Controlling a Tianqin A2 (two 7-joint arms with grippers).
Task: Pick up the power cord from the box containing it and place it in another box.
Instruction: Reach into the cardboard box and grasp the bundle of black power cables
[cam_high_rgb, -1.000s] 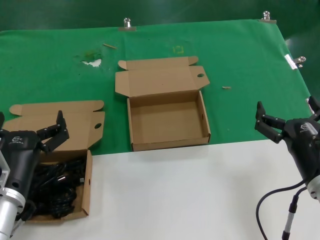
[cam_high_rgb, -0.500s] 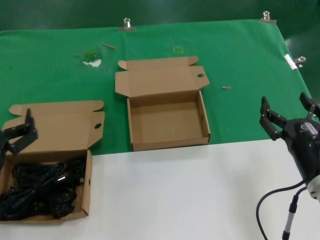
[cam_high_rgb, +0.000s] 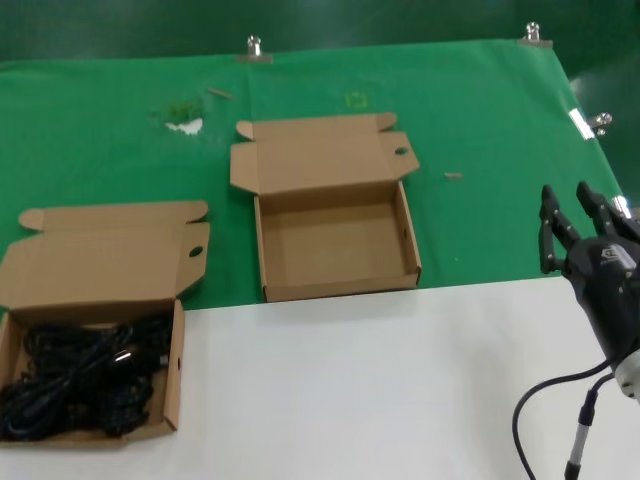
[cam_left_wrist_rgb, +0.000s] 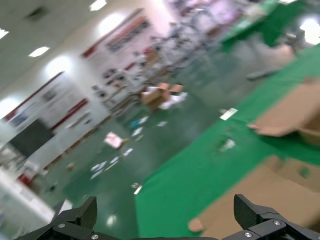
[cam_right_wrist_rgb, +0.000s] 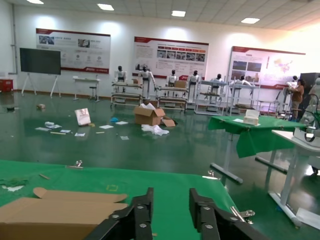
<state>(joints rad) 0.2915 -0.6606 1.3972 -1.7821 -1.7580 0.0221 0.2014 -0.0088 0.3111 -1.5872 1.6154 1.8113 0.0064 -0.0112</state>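
The box containing the cords (cam_high_rgb: 176, 372) sits at the near left, lid flap (cam_high_rgb: 100, 262) open. A heap of black cords (cam_high_rgb: 80, 388) fills it; no single power cord stands apart from the heap. The other box (cam_high_rgb: 340, 285) stands in the middle with a bare brown floor and its lid flap open. My left gripper (cam_left_wrist_rgb: 167, 215) is out of the head view; its wrist view shows the jaws wide apart and empty over the green cloth and a cardboard flap (cam_left_wrist_rgb: 260, 192). My right gripper (cam_high_rgb: 567, 225) hovers at the far right, jaws a narrow gap apart, empty (cam_right_wrist_rgb: 170, 200).
A green cloth (cam_high_rgb: 120, 160) covers the far part of the table and a white surface (cam_high_rgb: 380, 390) the near part. Metal clips (cam_high_rgb: 254, 46) hold the cloth at the back edge. A black cable (cam_high_rgb: 545, 400) hangs under the right arm.
My left arm has drawn back off the left box and left the head view. My right gripper has stayed in place and its fingers have come closer together.
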